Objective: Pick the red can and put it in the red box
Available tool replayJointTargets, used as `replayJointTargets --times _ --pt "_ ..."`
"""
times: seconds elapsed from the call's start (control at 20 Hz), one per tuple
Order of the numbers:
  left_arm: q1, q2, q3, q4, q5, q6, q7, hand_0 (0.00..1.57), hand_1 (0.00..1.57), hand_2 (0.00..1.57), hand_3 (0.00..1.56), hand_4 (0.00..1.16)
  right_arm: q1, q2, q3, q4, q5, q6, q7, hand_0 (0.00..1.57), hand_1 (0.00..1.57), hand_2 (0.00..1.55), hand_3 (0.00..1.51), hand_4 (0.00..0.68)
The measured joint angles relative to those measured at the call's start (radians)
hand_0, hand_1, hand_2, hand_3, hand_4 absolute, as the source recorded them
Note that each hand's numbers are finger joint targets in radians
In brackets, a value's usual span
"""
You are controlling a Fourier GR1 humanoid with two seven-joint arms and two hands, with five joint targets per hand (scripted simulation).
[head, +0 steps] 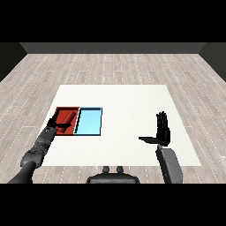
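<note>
Red can (66, 126) lay in the red tray (66, 115), under my left robot hand (55, 122).
I could not tell how that hand's fingers sat. My right robot hand (162, 130) stood upright, fingers straight, thumb out, over bare counter (128, 101) well apart from the light blue tray (89, 122).

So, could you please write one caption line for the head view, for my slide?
The left hand reaches over the red tray, beside the light blue tray; the right hand is open above the white table.

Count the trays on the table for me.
2. The red tray lies at the table's left, with the left hand over it. The light blue tray sits directly beside it, on its right, touching edges.
</note>
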Motion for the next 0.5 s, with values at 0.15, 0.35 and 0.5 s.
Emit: replayJointTargets --times 0.15,0.35,0.5 --pt "0.018 0.002 0.082 -0.068 0.081 0.041 -0.116 0.0 0.0 0.0 0.0 0.0 -0.002 0.002 0.002 -0.006 -0.001 0.003 0.001 0.0 0.0 0.0 0.0 0.0" --pt "0.026 -0.038 0.203 -0.203 0.207 0.035 -0.331 0.0 0.0 0.0 0.0 0.0 0.006 0.002 0.006 -0.017 -0.008 0.014 0.003 0.0 0.0 0.0 0.0 0.0" --pt "0.028 -0.082 0.248 -0.316 0.27 -0.025 -0.477 0.0 0.0 0.0 0.0 0.0 0.008 -0.002 0.005 -0.021 -0.015 0.028 0.004 0.0 0.0 0.0 0.0 0.0"
